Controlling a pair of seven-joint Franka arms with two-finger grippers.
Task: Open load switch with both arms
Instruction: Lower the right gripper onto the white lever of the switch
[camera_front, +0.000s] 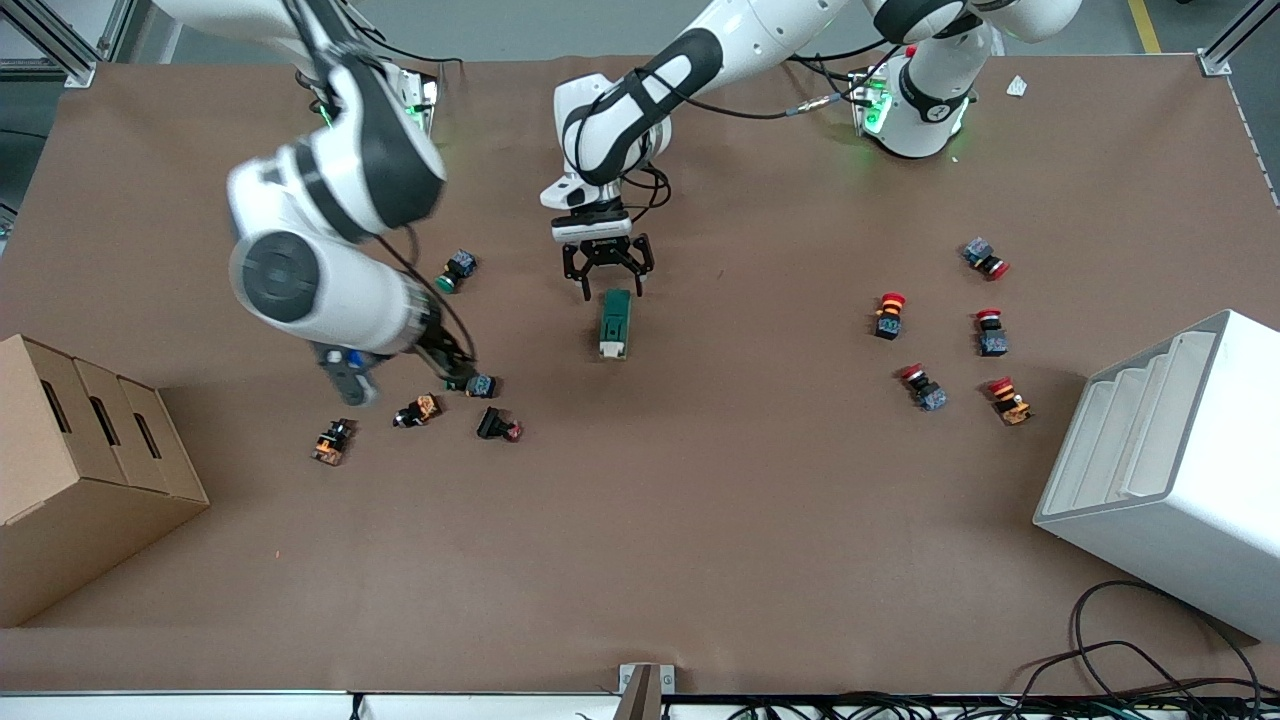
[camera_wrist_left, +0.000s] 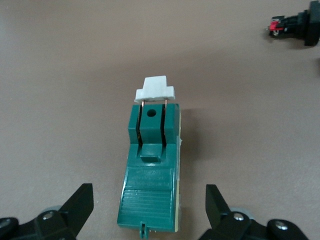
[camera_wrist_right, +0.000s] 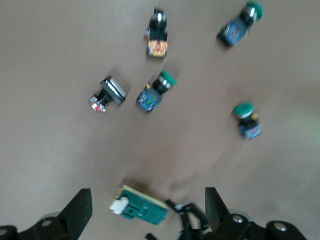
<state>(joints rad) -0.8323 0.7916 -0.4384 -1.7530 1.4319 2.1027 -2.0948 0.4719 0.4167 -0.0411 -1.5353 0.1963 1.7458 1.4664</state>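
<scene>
The left gripper (camera_front: 608, 277), open and empty, hung over the switch (camera_front: 614, 323); it should straddle the green body squarely. The right gripper (camera_wrist_right: 145, 212), open and empty, hung over the buttons (camera_wrist_right: 156, 92) toward the right arm's end.

The counter (camera_front: 700, 560) carries a brown covering. A cardboard box (camera_front: 80, 470) with slotted compartments sits at the right arm's end. A white tiered rack (camera_front: 1170, 470) sits at the left arm's end. Four red-capped push buttons (camera_front: 945, 345) lie grouped near the rack, a fifth (camera_front: 985, 258) farther from the front camera. Green-capped push buttons (camera_front: 457, 270) and orange-bodied components (camera_front: 332, 442) lie scattered toward the box. Black cables (camera_front: 1130, 650) trail at the counter's near edge.
</scene>
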